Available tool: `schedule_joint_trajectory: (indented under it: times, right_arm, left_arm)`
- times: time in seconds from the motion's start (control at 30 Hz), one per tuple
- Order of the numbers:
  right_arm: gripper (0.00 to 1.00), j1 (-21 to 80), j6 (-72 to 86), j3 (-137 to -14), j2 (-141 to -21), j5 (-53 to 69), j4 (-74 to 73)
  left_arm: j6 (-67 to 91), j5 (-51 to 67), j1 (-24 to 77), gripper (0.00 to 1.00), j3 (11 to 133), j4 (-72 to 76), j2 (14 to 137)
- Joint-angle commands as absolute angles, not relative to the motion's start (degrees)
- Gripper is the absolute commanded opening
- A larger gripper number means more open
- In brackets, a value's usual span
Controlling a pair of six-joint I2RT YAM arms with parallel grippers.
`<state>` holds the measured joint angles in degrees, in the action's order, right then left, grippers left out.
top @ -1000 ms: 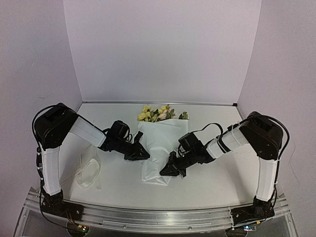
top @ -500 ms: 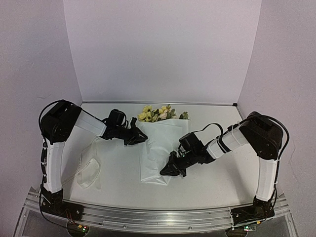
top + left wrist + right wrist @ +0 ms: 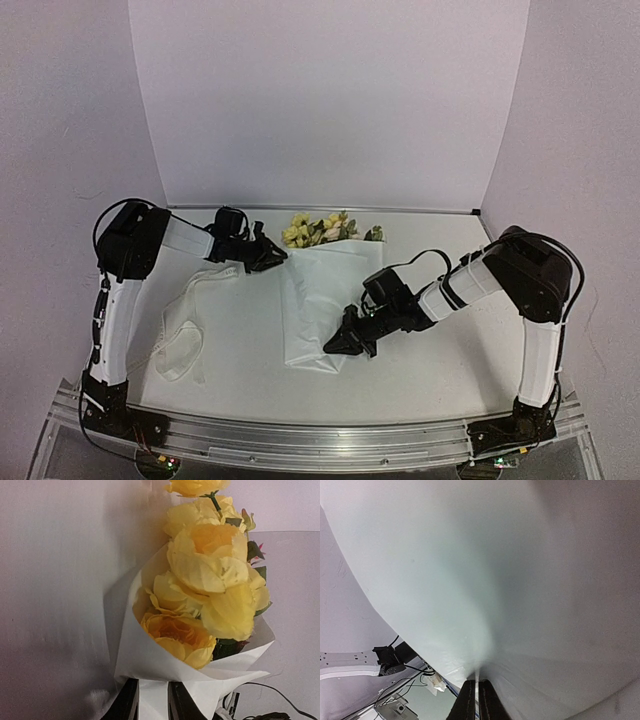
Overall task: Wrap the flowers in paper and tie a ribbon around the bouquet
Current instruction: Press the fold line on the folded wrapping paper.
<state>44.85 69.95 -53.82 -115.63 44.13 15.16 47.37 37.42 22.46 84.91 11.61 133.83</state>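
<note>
The bouquet (image 3: 322, 290) lies mid-table as a cone of white paper (image 3: 318, 310), its wide end pointing to the back wall. Yellow and cream flowers (image 3: 318, 230) show there, and they fill the left wrist view as big yellow blooms (image 3: 210, 565) inside the paper's rim (image 3: 150, 650). My left gripper (image 3: 274, 256) sits just left of the blooms, part open and empty, with white paper showing between its fingers (image 3: 152, 692). The ribbon (image 3: 180, 340) trails down-left to a loose loop. My right gripper (image 3: 336, 346) is shut on the paper (image 3: 495, 580) at the cone's narrow near end (image 3: 478, 682).
The white table (image 3: 440, 370) is boxed in by pale walls at the back and on both sides. A metal rail (image 3: 320, 440) carrying both arm bases runs along the near edge. The ribbon loop lies on the table's left side.
My left gripper has moved back and left, from beside the cone's middle to its flower end, leaving the ribbon on the table. The right arm and the bouquet have stayed put.
</note>
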Motion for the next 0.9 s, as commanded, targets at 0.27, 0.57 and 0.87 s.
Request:
schedule_joint_trajectory:
  times: [0.27,0.57,0.87]
  right_arm:
    - [0.07,44.0,71.7,-50.9,-120.5,37.3,5.6]
    - [0.07,43.9,71.6,-49.9,-120.2,37.1,5.6]
    - [0.07,43.6,71.8,-51.0,-117.8,38.0,5.7]
  left_arm:
    - [49.0,36.1,21.2,0.23,98.9,7.6,141.3]
    - [48.1,37.0,19.5,0.24,107.0,3.5,143.4]
    - [43.2,37.3,18.8,0.24,103.8,0.8,136.2]
